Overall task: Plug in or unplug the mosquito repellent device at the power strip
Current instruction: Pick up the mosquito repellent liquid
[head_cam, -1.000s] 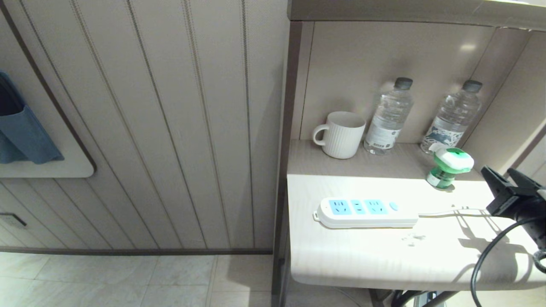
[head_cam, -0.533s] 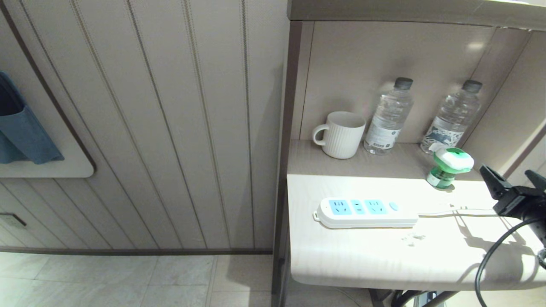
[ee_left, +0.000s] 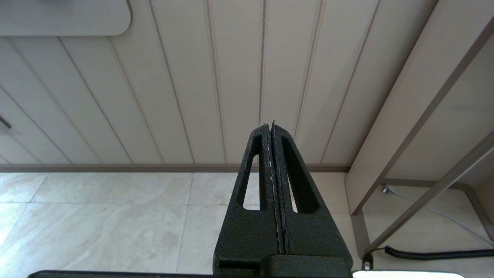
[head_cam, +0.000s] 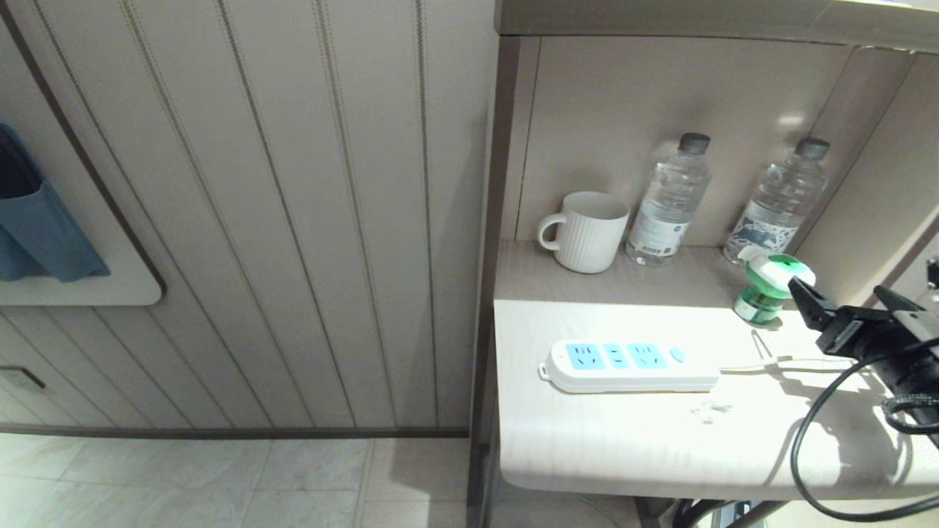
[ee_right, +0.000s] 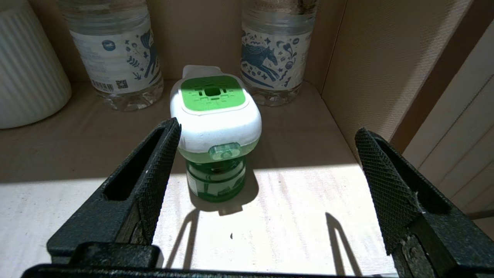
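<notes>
Mosquito repellent device (head_cam: 770, 287) stands upright at the far right of the desk (head_cam: 623, 440), its long axis vertical, unplugged and well apart from the power strip (head_cam: 629, 365). Its white rounded head carries a green vented panel on top and a small translucent green window on the side facing the right gripper (head_cam: 843, 308); below hangs the translucent green liquid bottle, resting on the desk where sunlight meets shadow. A white tab sticks out at the far side of the head, toward the bottles; the prongs cannot be made out.

Largest first otherwise: the desk is pale wood, its near right corner cut off by the head view's edge. The power strip lies flat in the middle of the desk with its long axis running left to right, three light-blue socket panels and a small blue button facing up, its white cord (head_cam: 770, 362) trailing right and passing out of sight behind the gripper. Two clear water bottles (head_cam: 669, 202) stand at the far wall, one just behind the device, with a white ribbed mug (head_cam: 587, 231) to their left.

The right gripper hovers just right of and nearer than the device, fingers spread wide and empty; in the right wrist view one finger (ee_right: 142, 173) overlaps the head's edge, though contact cannot be told. The left gripper (ee_left: 272, 127) hangs off to the left above the floor, fingers pressed together, holding nothing.
</notes>
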You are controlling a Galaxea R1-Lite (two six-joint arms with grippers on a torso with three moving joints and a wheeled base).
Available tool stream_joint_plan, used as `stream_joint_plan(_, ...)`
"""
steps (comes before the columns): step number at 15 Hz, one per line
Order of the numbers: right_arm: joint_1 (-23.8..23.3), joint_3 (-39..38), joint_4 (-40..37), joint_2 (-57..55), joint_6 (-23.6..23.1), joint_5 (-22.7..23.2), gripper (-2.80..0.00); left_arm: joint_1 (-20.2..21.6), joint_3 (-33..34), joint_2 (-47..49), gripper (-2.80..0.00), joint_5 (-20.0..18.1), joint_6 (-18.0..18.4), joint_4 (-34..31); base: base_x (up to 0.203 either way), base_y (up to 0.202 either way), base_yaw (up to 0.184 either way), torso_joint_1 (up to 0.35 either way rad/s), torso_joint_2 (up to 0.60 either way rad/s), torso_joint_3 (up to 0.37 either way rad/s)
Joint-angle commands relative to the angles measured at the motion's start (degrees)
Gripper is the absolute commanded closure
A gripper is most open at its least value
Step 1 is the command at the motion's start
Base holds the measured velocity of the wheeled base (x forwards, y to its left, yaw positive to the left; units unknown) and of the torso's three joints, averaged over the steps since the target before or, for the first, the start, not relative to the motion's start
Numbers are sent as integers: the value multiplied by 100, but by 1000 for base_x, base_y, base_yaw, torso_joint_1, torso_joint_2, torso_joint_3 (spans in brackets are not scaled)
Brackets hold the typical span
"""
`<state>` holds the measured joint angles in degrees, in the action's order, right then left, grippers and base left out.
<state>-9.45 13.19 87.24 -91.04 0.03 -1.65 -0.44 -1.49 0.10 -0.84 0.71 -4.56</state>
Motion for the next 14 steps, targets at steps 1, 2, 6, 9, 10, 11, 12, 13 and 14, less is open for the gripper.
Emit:
stream_joint_plan(1, 161, 140, 248, -342, -18, -2, -280, 0, -1, 1, 0, -3, 0, -1, 0, 0, 0, 0, 0, 0)
stream_joint_plan(2, 245, 166, 260, -454, -28, -2, -280, 0, -1, 8, 0, -4, 0, -1, 0, 0, 0, 0, 0, 0)
stream_joint_plan(6, 267, 421, 272, -739, -55, -11, -280, 0, -1, 8, 0, -4, 0, -9, 0, 0, 0, 0, 0, 0)
stream_joint_plan(9, 321, 575, 272, -811, -80, -20, -280, 0, -1, -1, 0, 4, 0, -2, 0, 0, 0, 0, 0, 0)
stream_joint_plan(10, 321, 621, 272, -810, -88, -20, -280, 0, -1, 8, 0, -4, 0, -1, 0, 0, 0, 0, 0, 0)
stream_joint_plan(11, 329, 692, 262, -817, -83, -20, -280, 0, -1, 8, 0, -3, 0, -9, 0, 0, 0, 0, 0, 0)
stream_joint_plan(12, 342, 755, 238, -814, -82, -20, -280, 0, -1, -1, 0, 4, 0, -9, 0, 0, 0, 0, 0, 0)
stream_joint_plan(13, 346, 814, 238, -850, -82, -16, -280, 0, -1, 1, 0, 1, 0, -2, 0, 0, 0, 0, 0, 0)
stream_joint_plan(14, 347, 889, 245, -911, -88, -12, -280, 0, -1, -1, 0, -4, 0, -1, 0, 0, 0, 0, 0, 0)
